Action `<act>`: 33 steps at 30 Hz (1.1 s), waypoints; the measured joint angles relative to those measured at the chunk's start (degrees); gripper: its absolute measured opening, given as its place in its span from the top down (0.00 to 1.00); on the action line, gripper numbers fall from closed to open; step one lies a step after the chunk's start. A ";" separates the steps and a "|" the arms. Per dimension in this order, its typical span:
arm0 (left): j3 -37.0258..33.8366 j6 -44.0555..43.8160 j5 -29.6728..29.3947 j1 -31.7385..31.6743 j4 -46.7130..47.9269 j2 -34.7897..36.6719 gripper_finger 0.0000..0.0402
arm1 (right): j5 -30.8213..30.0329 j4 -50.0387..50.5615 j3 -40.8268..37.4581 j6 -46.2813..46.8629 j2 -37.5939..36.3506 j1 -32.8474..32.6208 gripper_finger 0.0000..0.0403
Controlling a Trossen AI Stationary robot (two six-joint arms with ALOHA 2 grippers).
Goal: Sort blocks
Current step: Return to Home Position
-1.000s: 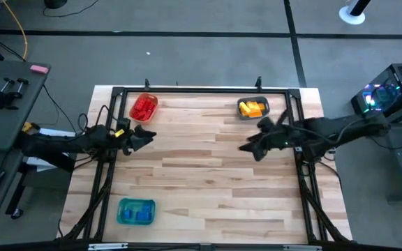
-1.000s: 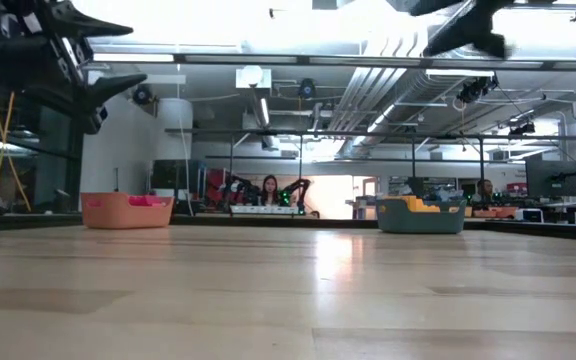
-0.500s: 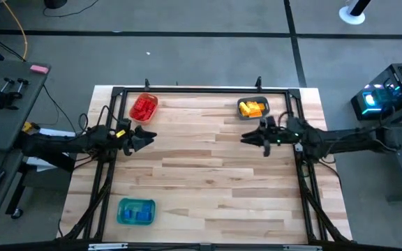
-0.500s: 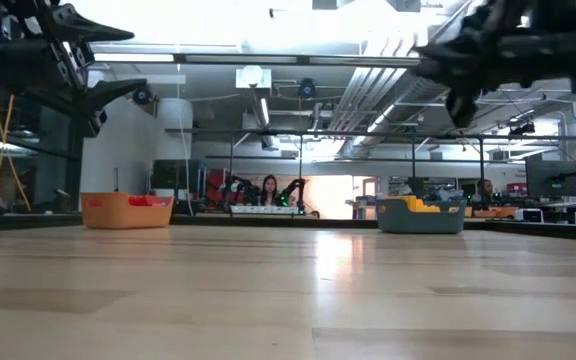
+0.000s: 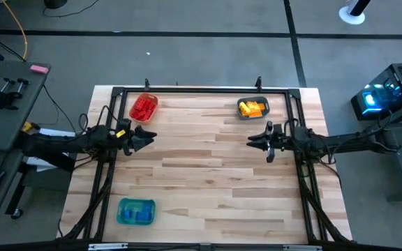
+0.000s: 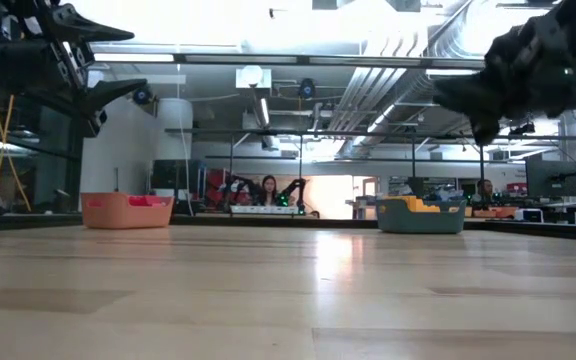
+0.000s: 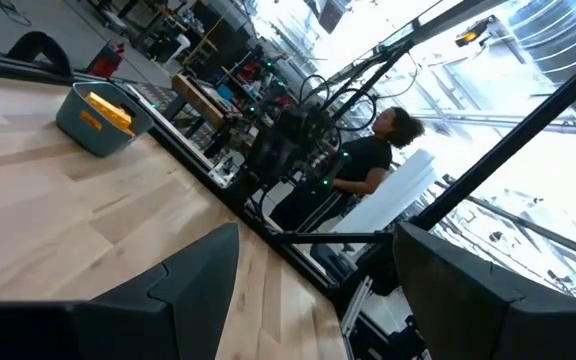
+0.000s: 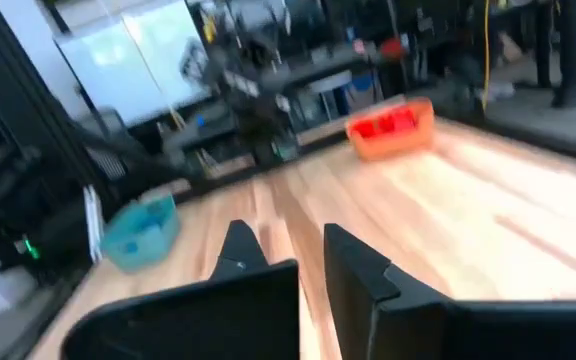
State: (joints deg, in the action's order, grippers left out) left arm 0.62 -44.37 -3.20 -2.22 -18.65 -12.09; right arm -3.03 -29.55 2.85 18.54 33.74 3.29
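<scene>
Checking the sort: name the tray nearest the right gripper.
Grey tray with yellow blocks, by the right gripper; orange tray and green tray lie farther left.

No readable text in any view.
No lettering, number or brand can be made out on the orange tray (image 6: 126, 213), grey tray (image 6: 420, 220), green tray (image 5: 121, 211) or worktop (image 5: 208, 181); background screens and equipment are too blurred.

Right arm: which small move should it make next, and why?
Probably draw the right tool back toward its own side of the table: it holds nothing, and the red blocks, yellow blocks and blue blocks lie in separate trays. The left tool waits near the left side.
</scene>
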 joint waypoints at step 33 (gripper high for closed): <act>0.07 0.49 0.17 0.07 17.92 11.89 0.37 | 0.04 30.41 0.02 0.88 -33.12 0.09 0.97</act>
State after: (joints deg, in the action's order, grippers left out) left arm 0.69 -43.88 -3.03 -2.15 -0.73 -0.20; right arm -2.98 0.86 2.87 19.42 0.62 3.38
